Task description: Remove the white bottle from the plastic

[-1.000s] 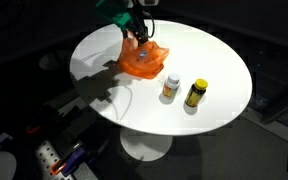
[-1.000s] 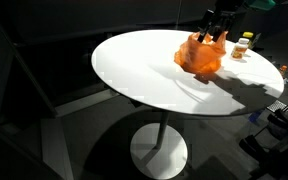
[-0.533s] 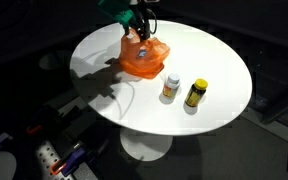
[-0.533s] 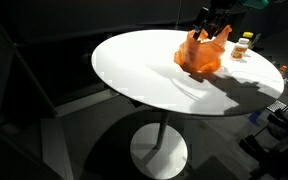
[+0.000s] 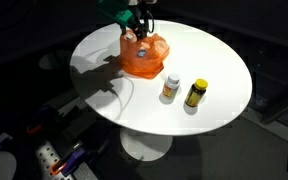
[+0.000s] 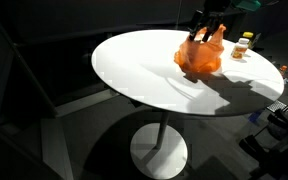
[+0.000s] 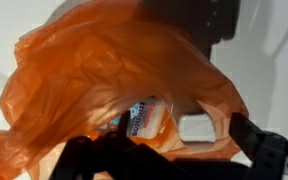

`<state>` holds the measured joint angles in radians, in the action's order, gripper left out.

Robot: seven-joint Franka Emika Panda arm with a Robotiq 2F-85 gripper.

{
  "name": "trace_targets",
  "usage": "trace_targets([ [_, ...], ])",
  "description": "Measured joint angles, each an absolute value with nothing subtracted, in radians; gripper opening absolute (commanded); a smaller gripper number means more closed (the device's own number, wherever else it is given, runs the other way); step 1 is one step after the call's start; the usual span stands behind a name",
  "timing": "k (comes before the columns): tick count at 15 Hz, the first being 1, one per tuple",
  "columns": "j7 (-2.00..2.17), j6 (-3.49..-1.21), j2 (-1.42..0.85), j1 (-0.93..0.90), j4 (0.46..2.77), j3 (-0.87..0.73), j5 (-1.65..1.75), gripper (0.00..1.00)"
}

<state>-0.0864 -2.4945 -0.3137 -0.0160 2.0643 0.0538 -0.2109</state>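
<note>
In a dark room, a round white desk (image 5: 219, 60) carried an orange bag (image 5: 144, 58). The hand (image 5: 134, 27) was open at the bag's raised top. The white bottle (image 7: 149, 120) lay inside the bag, seen in the wrist view. Two small bottles (image 5: 171, 88) stood near the bag.

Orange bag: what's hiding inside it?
In the wrist view, a white bottle with a blue and red label peeks through the folds of the orange bag. Plastic covers most of it, so anything deeper cannot be seen.
</note>
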Motion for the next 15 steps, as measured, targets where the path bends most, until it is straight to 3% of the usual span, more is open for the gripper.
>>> trace_targets([
  [1,-0.086,-2.482,-0.317,-0.016,2.060,0.057,-0.211,0.98],
  [3,-0.086,-2.464,-0.321,-0.018,2.053,0.061,-0.210,0.73],
  [5,-0.086,-2.458,-0.322,-0.020,2.047,0.061,-0.205,0.65],
  [11,-0.086,-2.458,-0.324,-0.020,2.032,0.060,-0.151,0.15],
  [15,-0.086,-2.457,-0.317,-0.020,2.028,0.060,-0.136,0.12],
])
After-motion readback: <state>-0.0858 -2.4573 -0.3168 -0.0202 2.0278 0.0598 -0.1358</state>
